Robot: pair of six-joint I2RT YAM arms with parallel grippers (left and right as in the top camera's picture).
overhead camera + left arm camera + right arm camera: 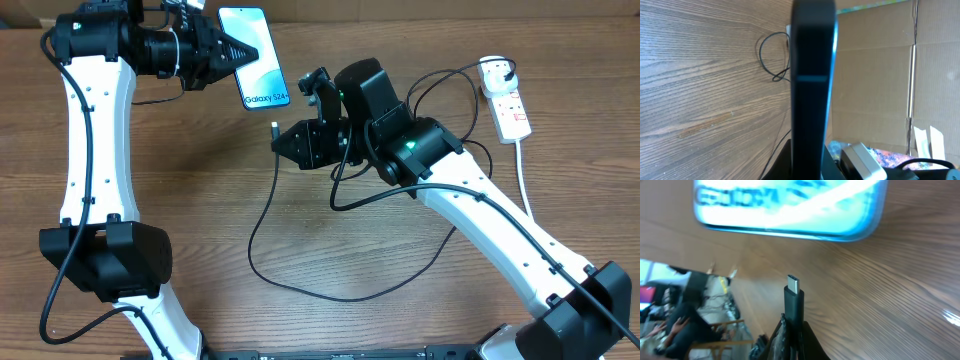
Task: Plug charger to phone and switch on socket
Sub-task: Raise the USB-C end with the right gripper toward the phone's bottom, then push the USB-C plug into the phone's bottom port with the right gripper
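Here, the left fingers (236,57) are closed on a long edge of the phone (253,55), holding it just ahead of the right fingers (282,140). These pinch the charger (794,300) behind its connector tip. The phone's long axis runs crosswise to the left fingers, with its "Galaxy S24" short edge facing the right fingers. The tip points crosswise to those fingers toward that edge, not touching it. To plug in well, square the tip with the port, steady the phone, and push along its long axis. The socket (505,100) lies on the bench (200,230), well to the right of the right fingers.
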